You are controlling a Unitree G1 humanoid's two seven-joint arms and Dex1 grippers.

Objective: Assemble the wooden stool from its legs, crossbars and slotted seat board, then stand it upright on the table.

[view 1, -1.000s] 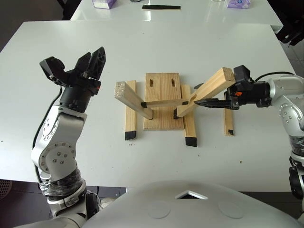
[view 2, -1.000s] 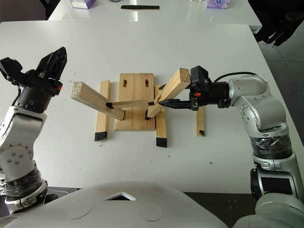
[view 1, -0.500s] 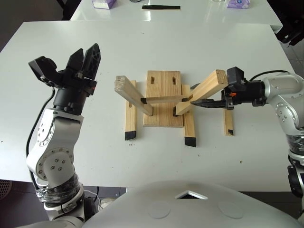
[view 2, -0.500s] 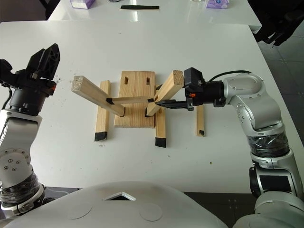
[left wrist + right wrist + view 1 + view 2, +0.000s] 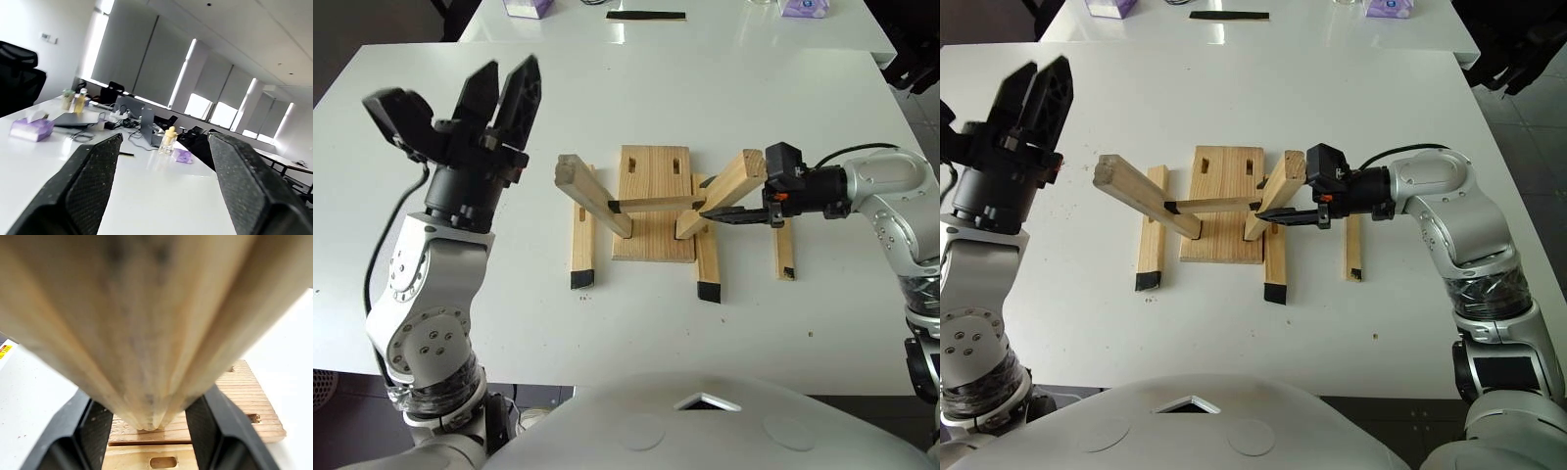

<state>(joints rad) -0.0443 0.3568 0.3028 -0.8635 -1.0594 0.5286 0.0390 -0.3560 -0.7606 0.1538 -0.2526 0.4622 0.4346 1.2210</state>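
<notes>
A frame of two wooden legs [image 5: 591, 194] [image 5: 728, 188] joined by a crossbar [image 5: 651, 204] stands tilted over the slotted seat board [image 5: 652, 163], which lies flat at the table's middle. My right gripper [image 5: 712, 213] is shut on the frame's right leg, low down near the crossbar joint; in the right wrist view that leg [image 5: 146, 323] sits between the fingers [image 5: 90, 431]. Three loose legs [image 5: 581, 245] [image 5: 706, 262] [image 5: 784, 250] lie flat beside the board. My left gripper [image 5: 512, 70] is held high at the left, open, holding nothing, apart from the wood.
The white table [image 5: 377, 278] has free room at the left, the right and the front. Behind a gap stands a second table with a black strip [image 5: 646, 15] and two purple boxes [image 5: 527, 8] [image 5: 803, 8]. A few crumbs [image 5: 582, 297] lie near the left loose leg.
My right gripper has held the leg frame nearly in place. My left arm has risen and its open gripper now points more upward.
</notes>
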